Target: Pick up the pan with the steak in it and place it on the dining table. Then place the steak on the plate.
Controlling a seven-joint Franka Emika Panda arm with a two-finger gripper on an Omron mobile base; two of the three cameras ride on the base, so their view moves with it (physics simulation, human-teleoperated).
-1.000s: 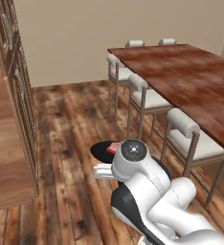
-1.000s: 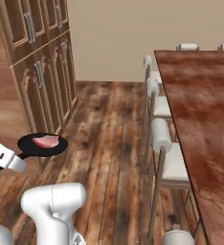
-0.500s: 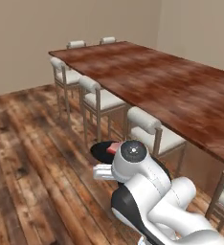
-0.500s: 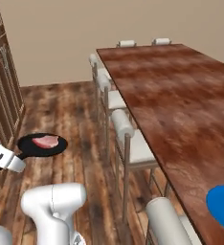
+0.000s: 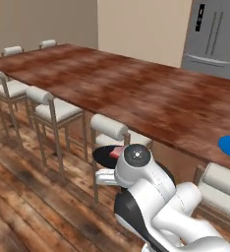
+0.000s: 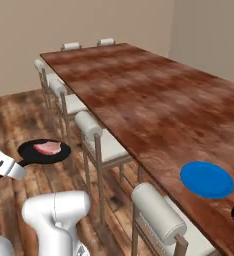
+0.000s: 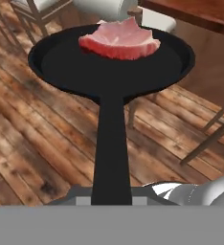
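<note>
The claw (image 7: 111, 200) was pinched on the end of the pan (image 7: 111, 62) handle, holding it above the floor beside the tabletop (image 6: 139, 95) long edge. Rigid pan, end-heavy; steak (image 7: 119, 42) loose (may slide).

Your arm (image 5: 156, 206) rose from the lower right of the left base frame, folded low, its round wrist cap sitting near the frame's centre-bottom. In the right base frame the white elbow filled the lower left, and your gripper (image 6: 11, 169) sat at the left edge, reaching toward the right. Its jaws were closed tight on the pan (image 7: 111, 62) handle at the bottom centre of the hand frame.
</note>
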